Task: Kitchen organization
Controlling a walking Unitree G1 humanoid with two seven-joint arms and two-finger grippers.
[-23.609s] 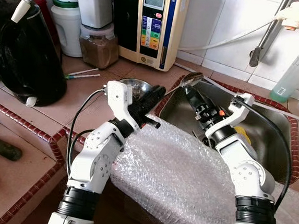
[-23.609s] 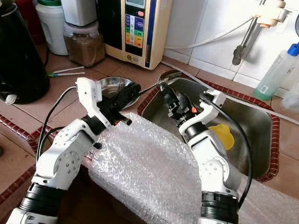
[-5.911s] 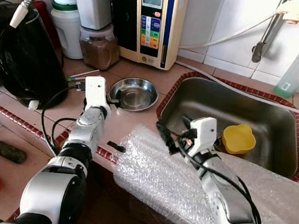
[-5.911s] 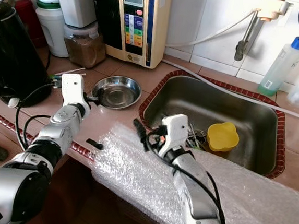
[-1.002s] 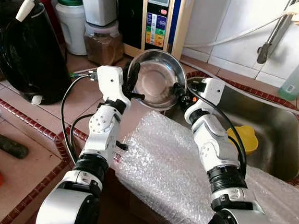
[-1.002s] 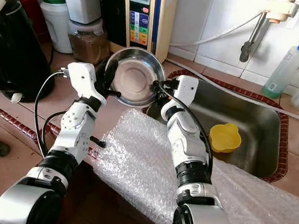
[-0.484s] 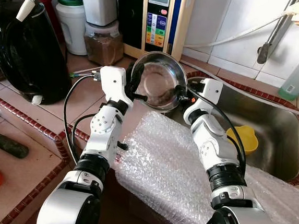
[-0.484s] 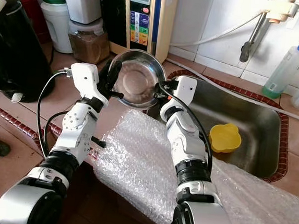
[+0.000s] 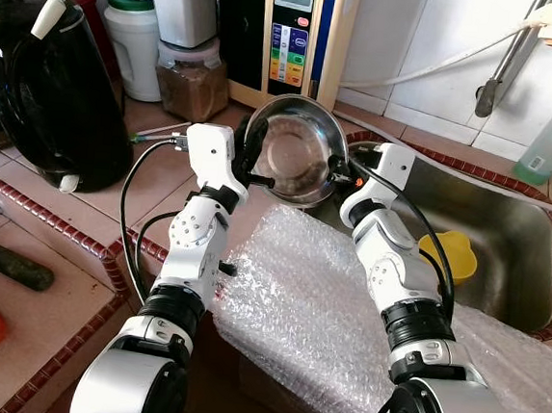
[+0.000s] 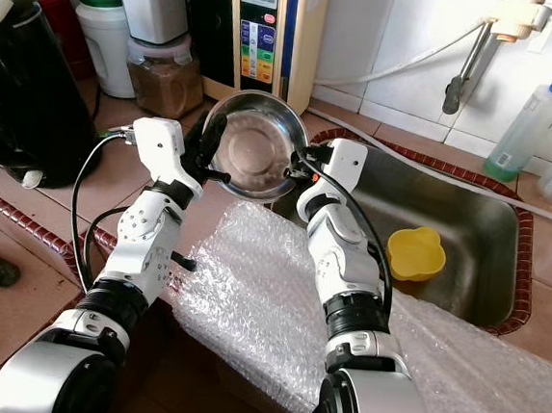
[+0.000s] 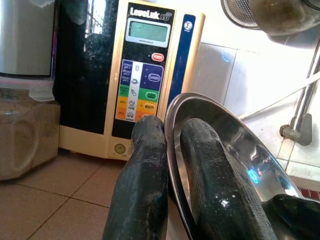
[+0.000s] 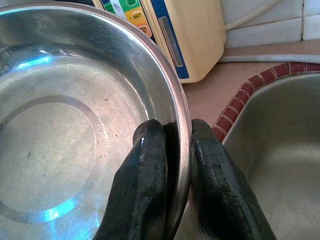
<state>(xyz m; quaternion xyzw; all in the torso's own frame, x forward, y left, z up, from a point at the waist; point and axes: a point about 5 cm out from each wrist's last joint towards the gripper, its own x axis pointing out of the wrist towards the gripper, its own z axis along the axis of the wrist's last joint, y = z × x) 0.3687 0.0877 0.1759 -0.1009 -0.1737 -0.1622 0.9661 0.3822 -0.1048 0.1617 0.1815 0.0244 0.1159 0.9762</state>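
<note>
A steel bowl [image 9: 295, 150] hangs tilted on edge above the counter, just left of the sink, with its hollow facing me. My left gripper [image 9: 252, 158] is shut on the bowl's left rim. My right gripper [image 9: 336, 170] is shut on its right rim. In the left wrist view the rim [image 11: 172, 120] passes between the two black fingers [image 11: 145, 180]. The right wrist view has the bowl's inside [image 12: 75, 125] in close-up, its rim pinched between the fingertips [image 12: 150, 150].
The steel sink [image 9: 518, 204] at the right holds a yellow cup [image 9: 451, 253]. Bubble wrap [image 9: 316, 307] covers the counter's front edge below both arms. A water ioniser [image 9: 306, 26], a brown powder jar [image 9: 192, 78] and a black kettle [image 9: 44, 90] stand behind and to the left.
The bowl lay flat on the counter several seconds ago; now both grippers hold it up. Over the last second it has barely moved.
</note>
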